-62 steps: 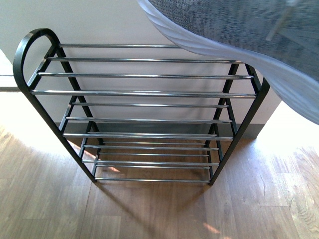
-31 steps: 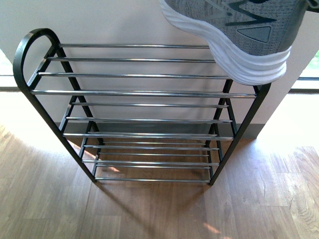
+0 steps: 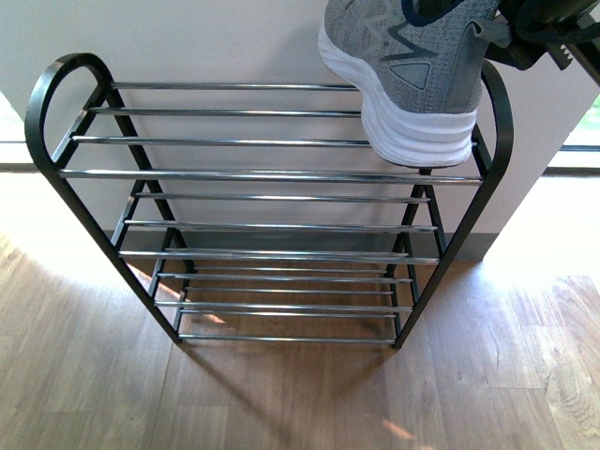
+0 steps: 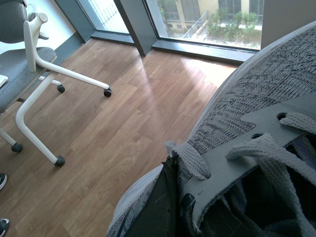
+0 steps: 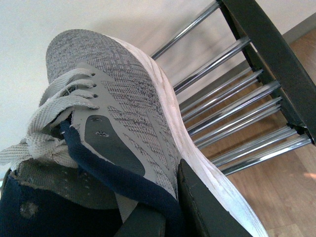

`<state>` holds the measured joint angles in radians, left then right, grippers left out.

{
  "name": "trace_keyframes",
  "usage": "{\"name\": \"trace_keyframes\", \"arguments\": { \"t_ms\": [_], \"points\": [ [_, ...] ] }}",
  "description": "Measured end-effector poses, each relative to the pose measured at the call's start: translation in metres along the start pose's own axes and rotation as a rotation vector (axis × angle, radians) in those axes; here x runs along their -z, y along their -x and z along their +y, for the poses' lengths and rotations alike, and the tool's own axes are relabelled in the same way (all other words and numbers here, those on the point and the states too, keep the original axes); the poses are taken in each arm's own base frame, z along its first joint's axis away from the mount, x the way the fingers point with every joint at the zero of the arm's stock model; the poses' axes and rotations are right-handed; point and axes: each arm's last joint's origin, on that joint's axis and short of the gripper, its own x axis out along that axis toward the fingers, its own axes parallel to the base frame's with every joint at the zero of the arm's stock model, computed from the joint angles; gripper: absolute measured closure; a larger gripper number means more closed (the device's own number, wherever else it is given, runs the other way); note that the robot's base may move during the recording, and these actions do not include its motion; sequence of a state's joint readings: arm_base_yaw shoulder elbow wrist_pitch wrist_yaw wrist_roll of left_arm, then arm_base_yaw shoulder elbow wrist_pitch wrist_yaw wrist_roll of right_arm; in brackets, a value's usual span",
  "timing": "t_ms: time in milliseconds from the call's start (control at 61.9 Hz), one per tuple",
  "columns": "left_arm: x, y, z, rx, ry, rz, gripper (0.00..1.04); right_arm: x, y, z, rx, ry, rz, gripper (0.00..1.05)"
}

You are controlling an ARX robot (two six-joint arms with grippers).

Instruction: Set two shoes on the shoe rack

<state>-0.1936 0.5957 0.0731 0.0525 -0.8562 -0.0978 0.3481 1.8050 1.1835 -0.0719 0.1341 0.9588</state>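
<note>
Two sneakers are in hand, one per arm. Nearest, the left gripper (image 4: 165, 212) pinches the second sneaker (image 4: 256, 98) at its collar, above the wood floor (image 4: 123, 113). Farther out, at one o'clock in the front view, the right gripper (image 5: 170, 217) clamps the first sneaker (image 3: 403, 66) by its collar wall, with the sole touching or just over the top rods of the shoe rack (image 3: 272, 175). The next move likely calls for settling it flat, then releasing. Since a second ago this shoe has dropped lower and moved farther from the camera.
</note>
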Motion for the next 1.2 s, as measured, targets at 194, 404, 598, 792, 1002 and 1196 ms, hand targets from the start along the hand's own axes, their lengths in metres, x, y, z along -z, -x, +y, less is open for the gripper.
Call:
{"name": "trace_keyframes", "arguments": {
  "t_ms": [194, 404, 598, 792, 1002, 1196],
  "points": [
    [0.000, 0.000, 0.000, 0.000, 0.000, 0.000, 1.03, 0.007, -0.021, -0.012, 0.105, -0.098, -0.053, 1.00],
    [0.000, 0.000, 0.000, 0.000, 0.000, 0.000, 1.03, 0.013, -0.037, -0.023, 0.166, -0.153, -0.094, 1.00],
    [0.000, 0.000, 0.000, 0.000, 0.000, 0.000, 1.03, 0.017, -0.041, -0.023, 0.171, -0.152, -0.104, 1.00],
    [0.000, 0.000, 0.000, 0.000, 0.000, 0.000, 1.03, 0.022, -0.046, -0.024, 0.175, -0.139, -0.098, 0.94],
    [0.000, 0.000, 0.000, 0.000, 0.000, 0.000, 1.03, 0.012, -0.027, -0.015, 0.145, -0.148, -0.103, 0.61],
    [0.000, 0.000, 0.000, 0.000, 0.000, 0.000, 1.03, -0.002, 0.023, -0.017, 0.184, -0.051, -0.152, 0.27]
  ]
}}
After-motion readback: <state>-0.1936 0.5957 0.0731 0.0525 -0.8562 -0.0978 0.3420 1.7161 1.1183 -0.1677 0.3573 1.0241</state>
